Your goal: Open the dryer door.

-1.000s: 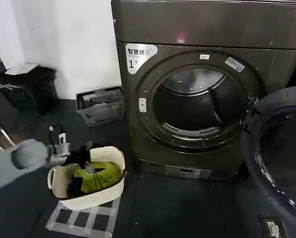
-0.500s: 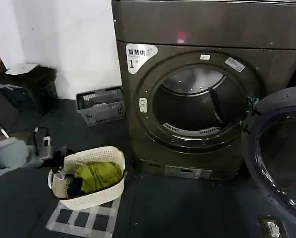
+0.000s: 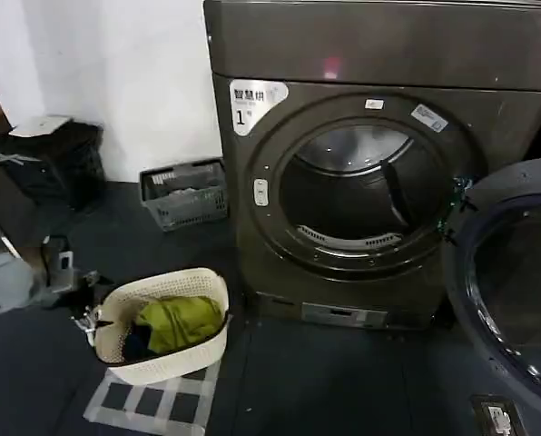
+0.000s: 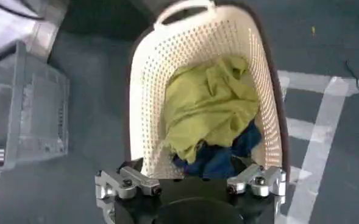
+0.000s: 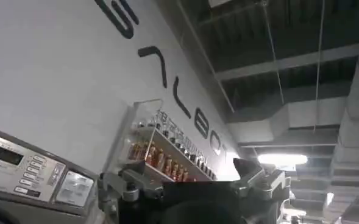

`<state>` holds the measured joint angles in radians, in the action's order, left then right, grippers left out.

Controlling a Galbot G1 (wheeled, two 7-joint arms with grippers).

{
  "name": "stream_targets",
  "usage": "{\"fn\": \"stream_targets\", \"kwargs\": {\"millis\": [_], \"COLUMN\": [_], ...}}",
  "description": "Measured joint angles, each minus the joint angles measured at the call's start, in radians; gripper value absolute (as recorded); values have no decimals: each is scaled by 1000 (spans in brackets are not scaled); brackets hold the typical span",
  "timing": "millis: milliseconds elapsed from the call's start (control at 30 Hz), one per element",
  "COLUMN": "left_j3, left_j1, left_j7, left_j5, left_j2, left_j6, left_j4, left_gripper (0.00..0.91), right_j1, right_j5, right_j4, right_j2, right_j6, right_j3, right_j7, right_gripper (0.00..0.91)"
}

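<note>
The dryer (image 3: 361, 54) is a big grey-brown front loader with a white "1" label at its upper corner. Its round drum mouth (image 3: 361, 195) stands uncovered. The dryer door (image 3: 511, 291) hangs swung out on the right, dark glass inside a wide ring. My left gripper (image 3: 82, 309) is low at the far left, beside the laundry basket and well away from the dryer. In the left wrist view the left gripper (image 4: 191, 182) is open above the basket with nothing between its fingers. My right gripper (image 5: 191, 182) is open and empty, pointing up towards a wall and ceiling.
A white laundry basket (image 3: 211, 341) with green and blue clothes sits on a checked mat (image 3: 152, 404) in front of the dryer's left side. A grey crate (image 3: 185, 193) and a black bin (image 3: 53, 163) stand against the white wall.
My left arm has drawn back to the left and lower, off the basket's near rim. The dryer door and the basket have not moved.
</note>
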<state>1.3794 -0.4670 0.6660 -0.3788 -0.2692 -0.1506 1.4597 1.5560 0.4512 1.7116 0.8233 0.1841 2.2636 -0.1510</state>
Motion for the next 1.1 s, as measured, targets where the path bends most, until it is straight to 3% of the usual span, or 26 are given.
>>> {"fn": "stream_targets", "kwargs": {"millis": [1100], "left_j3": [-10], "left_j1": [-1], "left_j7": [30], "left_j5": [32], "left_j2": [34], "left_j6": [36], "left_j4": [-7], "left_gripper": [907], "right_j1": [4], "right_j5": [2], "right_j4": [6], "right_j2": [7], "right_j6": [-3], "right_j3": [8], "right_j7": [-11], "right_gripper": [907]}}
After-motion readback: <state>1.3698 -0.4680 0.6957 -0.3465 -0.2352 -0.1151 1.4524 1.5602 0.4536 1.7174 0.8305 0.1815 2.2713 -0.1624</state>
